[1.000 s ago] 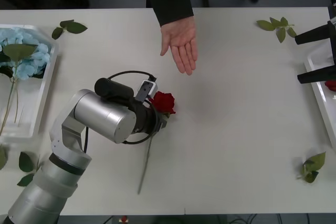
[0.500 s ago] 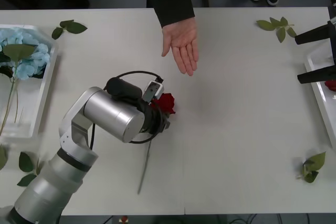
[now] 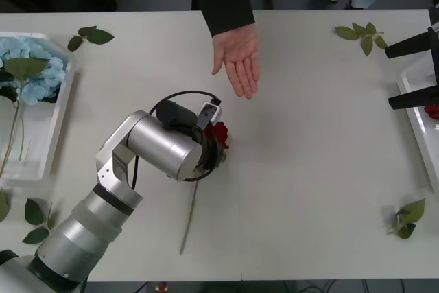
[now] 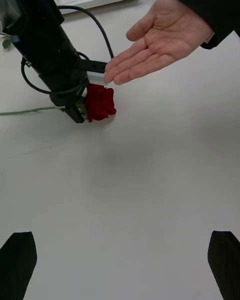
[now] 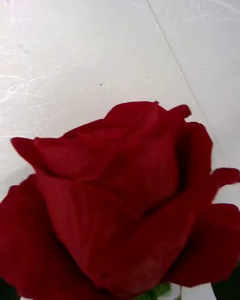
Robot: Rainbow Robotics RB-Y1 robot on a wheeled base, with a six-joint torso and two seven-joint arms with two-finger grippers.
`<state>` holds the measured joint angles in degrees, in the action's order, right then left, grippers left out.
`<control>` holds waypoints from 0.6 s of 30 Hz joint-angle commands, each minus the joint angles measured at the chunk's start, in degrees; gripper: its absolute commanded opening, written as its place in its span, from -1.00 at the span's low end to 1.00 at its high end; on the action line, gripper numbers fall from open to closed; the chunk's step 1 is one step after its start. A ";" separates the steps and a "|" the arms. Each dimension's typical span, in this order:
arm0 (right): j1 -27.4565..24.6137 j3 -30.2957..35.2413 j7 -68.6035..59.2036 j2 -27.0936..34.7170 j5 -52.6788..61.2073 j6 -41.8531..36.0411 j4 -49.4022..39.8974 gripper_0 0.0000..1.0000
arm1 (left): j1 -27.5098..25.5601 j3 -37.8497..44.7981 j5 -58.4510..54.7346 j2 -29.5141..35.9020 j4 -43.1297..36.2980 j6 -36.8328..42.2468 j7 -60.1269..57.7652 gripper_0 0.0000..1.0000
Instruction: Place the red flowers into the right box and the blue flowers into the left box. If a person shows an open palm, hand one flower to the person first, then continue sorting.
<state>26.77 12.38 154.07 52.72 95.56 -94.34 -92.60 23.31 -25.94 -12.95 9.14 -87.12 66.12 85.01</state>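
A red flower [image 3: 220, 133] lies near the table's middle, its stem [image 3: 189, 219] trailing toward the front edge. My left gripper [image 4: 70, 109] is down at the base of that bloom, open, with a finger on each side of the stem. Up close, the red flower [image 5: 120, 200] shows in the left wrist view. The person's open palm [image 3: 238, 60] is held flat just beyond it. Blue flowers [image 3: 29, 66] lie in the left box [image 3: 60, 111]. Another red flower [image 3: 432, 110] lies in the right box [image 3: 414, 111]. My right gripper [image 3: 389, 79] hangs open beside that box.
Loose green leaf sprigs lie at the back left [image 3: 90, 34], the back right [image 3: 362, 35], the front right [image 3: 409, 219] and the front left [image 3: 32, 215]. Bare white table spreads between the rose and the right box.
My left arm has moved right and forward over the rose, covering more of the bloom. The rose, the palm and my right arm have stayed put.
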 commanded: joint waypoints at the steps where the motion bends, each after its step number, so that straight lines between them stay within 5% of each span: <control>1: 0.74 0.02 0.93 1.15 -0.20 0.03 -0.65 1.00 | 0.77 -0.08 1.17 -0.35 0.55 -0.29 1.30 0.11; 4: 0.74 0.02 0.93 1.15 -0.20 0.03 -0.65 1.00 | 0.24 0.01 1.97 -0.26 0.55 -0.29 1.48 -1.00; 18: 0.74 0.02 0.93 1.15 -0.20 0.03 -0.65 1.00 | -0.20 2.12 2.49 1.06 -2.71 1.56 0.51 -1.00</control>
<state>26.77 12.38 154.07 52.72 95.56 -94.34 -92.60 23.31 -25.52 -9.56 9.15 -86.56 66.18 85.01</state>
